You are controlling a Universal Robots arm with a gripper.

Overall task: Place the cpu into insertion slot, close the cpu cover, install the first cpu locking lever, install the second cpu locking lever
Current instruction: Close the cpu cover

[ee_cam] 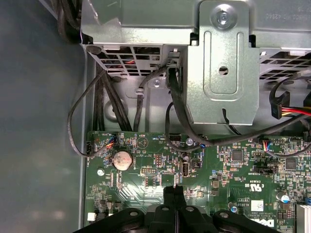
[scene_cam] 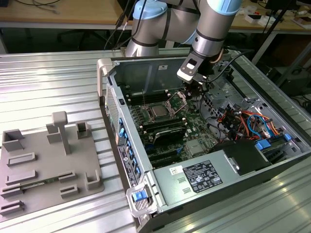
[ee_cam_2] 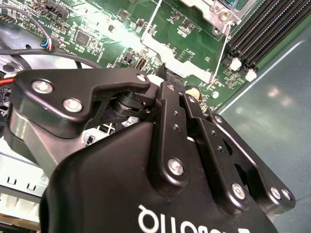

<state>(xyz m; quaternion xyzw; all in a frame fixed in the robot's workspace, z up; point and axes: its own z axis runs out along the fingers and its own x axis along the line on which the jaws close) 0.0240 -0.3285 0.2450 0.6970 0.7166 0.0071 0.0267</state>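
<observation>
In the exterior view the cpu (scene_cam: 158, 111) lies flat with its silvery top up in the insertion slot (scene_cam: 150, 105) on the green board. The cpu cover (scene_cam: 179, 100) stands tilted up at the slot's edge toward the exterior view's right. My gripper (scene_cam: 193, 92) hangs just beyond the raised cover, low over the board. In both wrist views the fingers (ee_cam: 168, 201) meet with nothing between them, and the gripper (ee_cam_2: 163, 74) (ee_cam: 173, 190) hovers above bare board. A corner of the slot's metal frame (ee_cam_2: 206, 8) shows in the second wrist view.
The open computer case (scene_cam: 112, 104) lies on a ribbed metal table. Long black memory slots (scene_cam: 163, 127) run beside the socket and a power supply (scene_cam: 204, 175) sits in front. A metal drive cage (ee_cam: 221, 73), loose cables (ee_cam: 175, 111) and a coin battery (ee_cam: 122, 158) lie ahead. A grey fixture tray (scene_cam: 48, 165) is outside.
</observation>
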